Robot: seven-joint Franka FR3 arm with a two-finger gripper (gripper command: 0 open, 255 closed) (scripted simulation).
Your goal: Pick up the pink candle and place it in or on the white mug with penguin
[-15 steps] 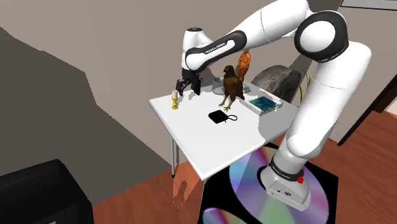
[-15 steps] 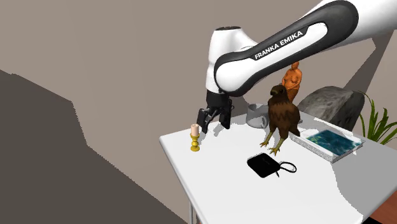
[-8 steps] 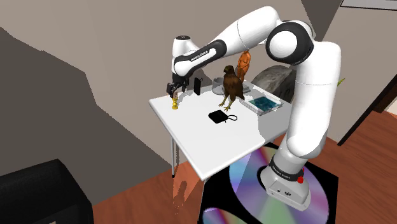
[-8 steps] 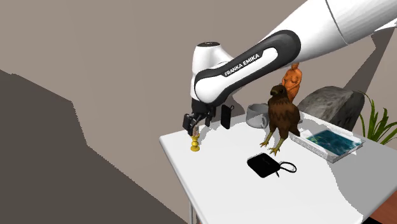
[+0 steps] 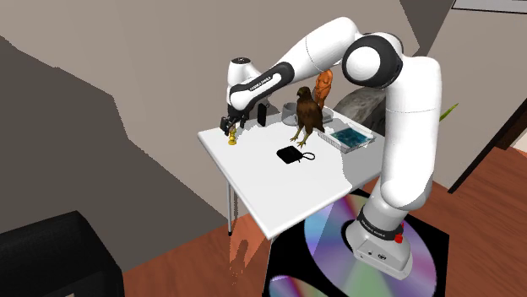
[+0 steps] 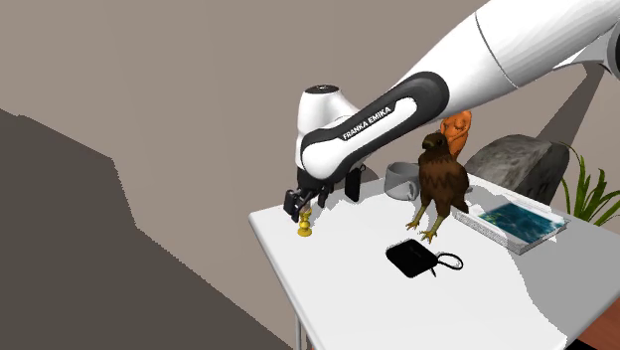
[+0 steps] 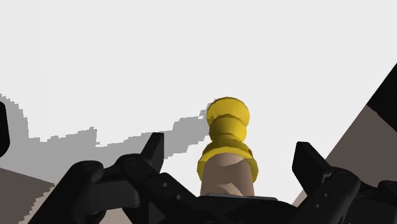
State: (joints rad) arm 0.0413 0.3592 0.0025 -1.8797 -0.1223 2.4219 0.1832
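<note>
tool: the all-black two-finger tool (image 7: 230,153) is released. Its fingers (image 7: 153,149) stand apart with a gap on each side, so nothing is gripped yet.
candle: a short pale-pink candle in a knobbed yellow holder (image 7: 227,143) stands upright between the fingers, wax end nearest the palm. It sits at a far corner of the desk, close to the edge, directly under the tool (image 6: 301,203).
why so: the tool comes down from above and straddles the wax. Judged, this is the pose for closing on the stub just above the holder.
mug: a pale round mug (image 6: 400,182) sits at the back of the desk, well apart from the candle. No penguin print can be made out.
desk: a white flat-topped desk (image 5: 253,198) carries everything.
in the way: a black upright slab (image 6: 353,184) stands just beside the tool on the mug's side. The brown eagle figurine (image 6: 440,189) stands in front of the mug. Judged, the carry needs lift before it travels across.
others: a flat black pouch with a loop (image 6: 412,260) lies mid-desk. A shallow tray with a blue-green picture (image 6: 515,224) sits beyond the eagle. An orange figurine (image 6: 457,124) and a grey rock (image 6: 517,159) stand behind.
risk: with the candle so near the desk's edge, a skewed squeeze could tip it off.
</note>
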